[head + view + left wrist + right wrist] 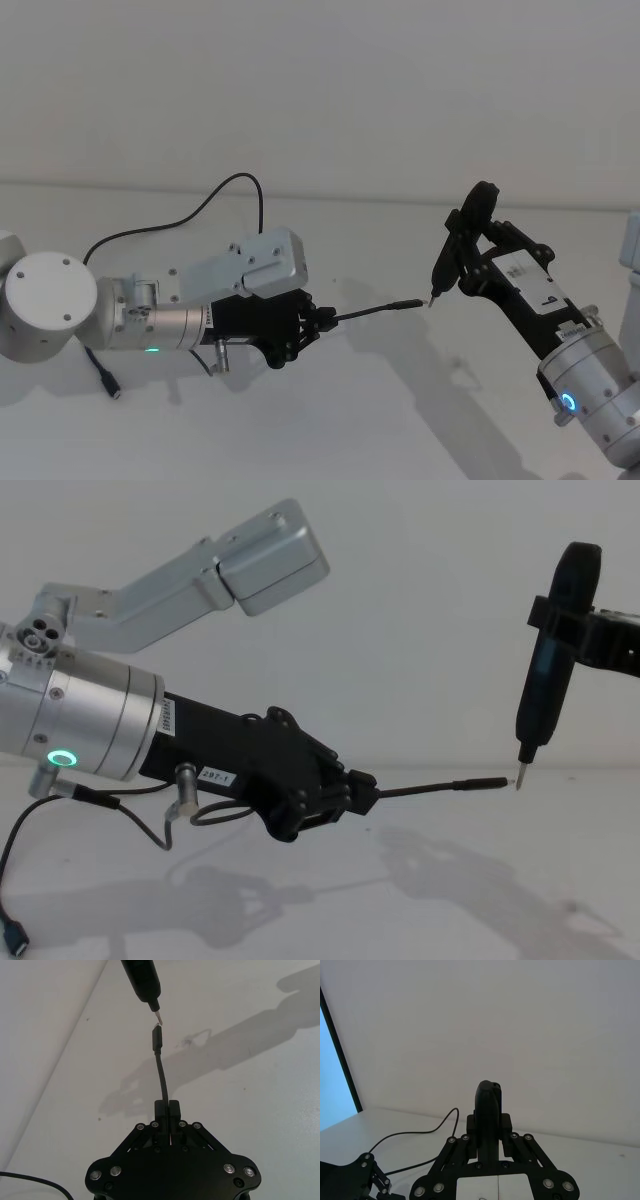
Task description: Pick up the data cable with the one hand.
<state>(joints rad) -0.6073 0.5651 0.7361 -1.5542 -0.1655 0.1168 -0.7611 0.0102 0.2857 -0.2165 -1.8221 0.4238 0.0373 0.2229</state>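
While left gripper [362, 790] clamps data cable [440, 788], table [400, 400] lies open.

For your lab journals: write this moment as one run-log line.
left gripper: shut on data cable, lifted | right gripper: shut on black tool | tool tip beside cable plug

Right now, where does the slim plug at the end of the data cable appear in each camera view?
Head view: the plug is centre-right, ahead of the left gripper, which is shut on the data cable.
Left wrist view: the plug is upper centre.
Right wrist view: I cannot make it out.
Chest view: the plug is centre-right.
Shared landmark: the pointed tool in the right gripper, its tip almost at the plug.
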